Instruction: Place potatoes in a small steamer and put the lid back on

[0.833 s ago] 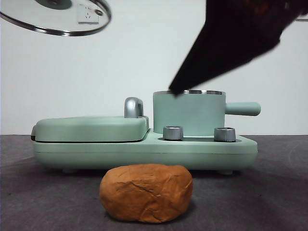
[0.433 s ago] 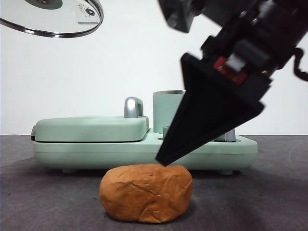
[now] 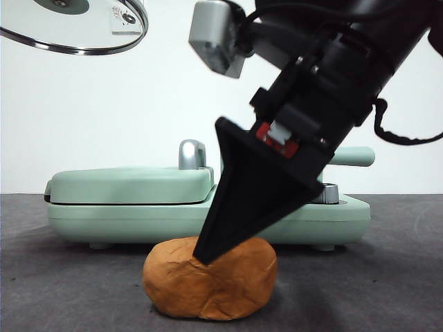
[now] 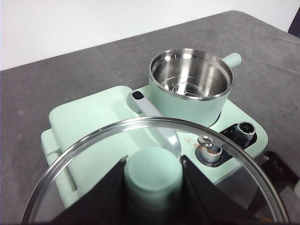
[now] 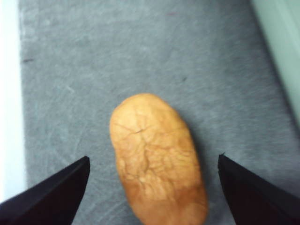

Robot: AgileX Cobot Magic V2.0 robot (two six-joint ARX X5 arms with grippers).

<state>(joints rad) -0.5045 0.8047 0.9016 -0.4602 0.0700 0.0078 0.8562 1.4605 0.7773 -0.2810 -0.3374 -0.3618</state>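
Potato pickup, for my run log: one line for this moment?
right gripper: open, straddling potato | left gripper: holding lid aloft | steamer: uncovered

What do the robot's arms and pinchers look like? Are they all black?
Mostly black. The right gripper has flat, wedge-shaped black jaws that narrow to a point. Above them sits a blocky black body with a small red and white part, a silver-grey box, the wrist camera, and a black cable looping off the side. The left gripper shows the same black jaws.
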